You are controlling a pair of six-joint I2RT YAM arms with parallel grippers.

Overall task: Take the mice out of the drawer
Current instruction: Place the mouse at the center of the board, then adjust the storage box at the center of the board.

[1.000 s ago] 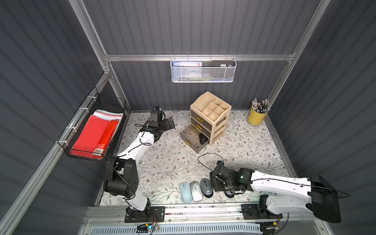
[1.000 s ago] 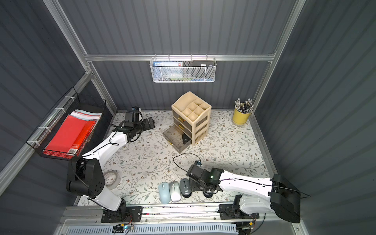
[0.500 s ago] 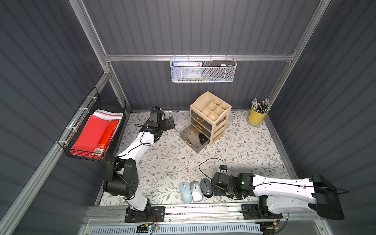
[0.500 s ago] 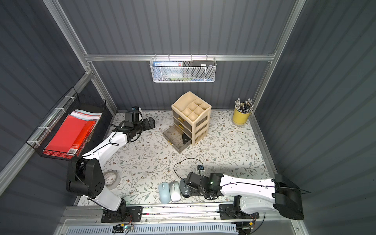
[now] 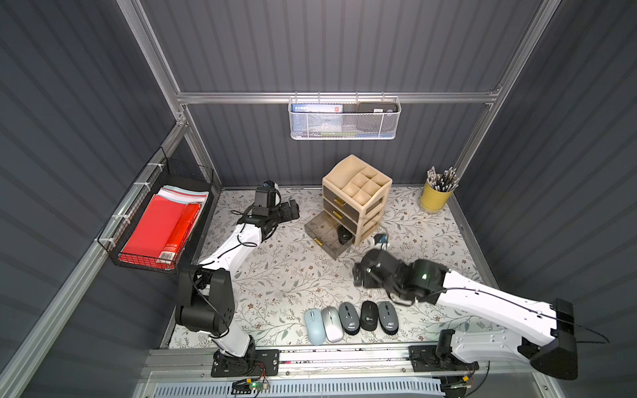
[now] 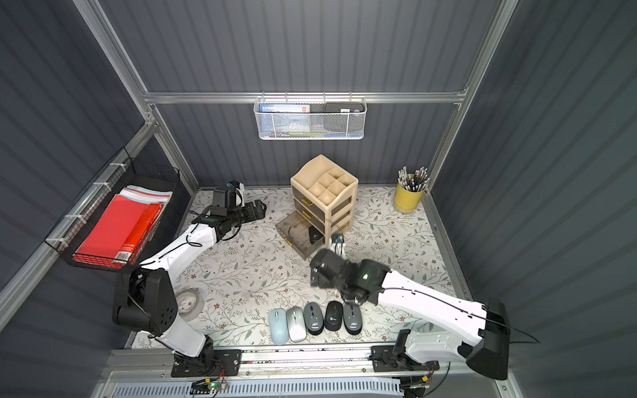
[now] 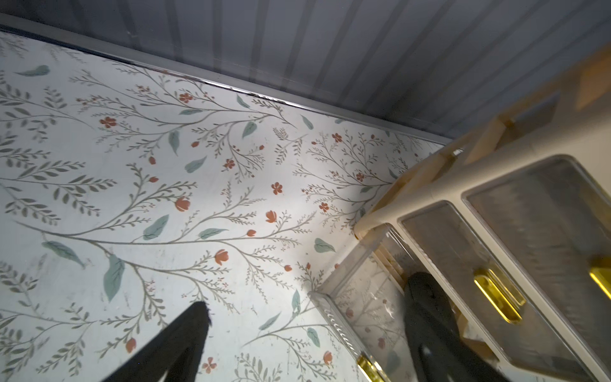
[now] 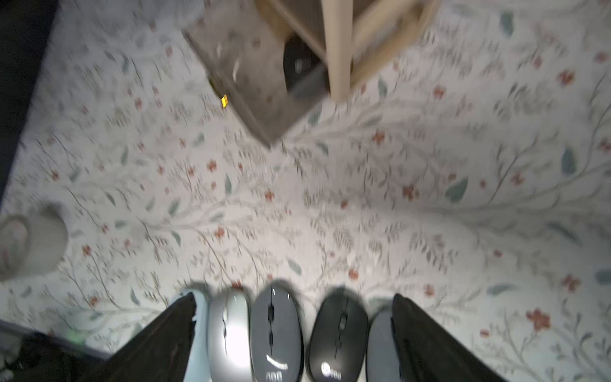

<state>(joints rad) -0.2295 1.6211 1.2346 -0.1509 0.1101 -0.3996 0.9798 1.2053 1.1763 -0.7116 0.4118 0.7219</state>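
Right fingers (image 8: 158,340) wide, empty, five mice (image 8: 276,330) near (sixth (image 5: 344,237) in drawer (image 5: 322,231)), left fingers (image 7: 178,344) open

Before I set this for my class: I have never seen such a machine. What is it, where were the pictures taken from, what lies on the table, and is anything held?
Two robot arms stand at a flowered table. Two pictures look down from overhead; two come from cameras on the wrists. Five mice lie in a row near the arms' bases; a sixth, black mouse lies in the open drawer. The left gripper and right gripper are both open, holding nothing.
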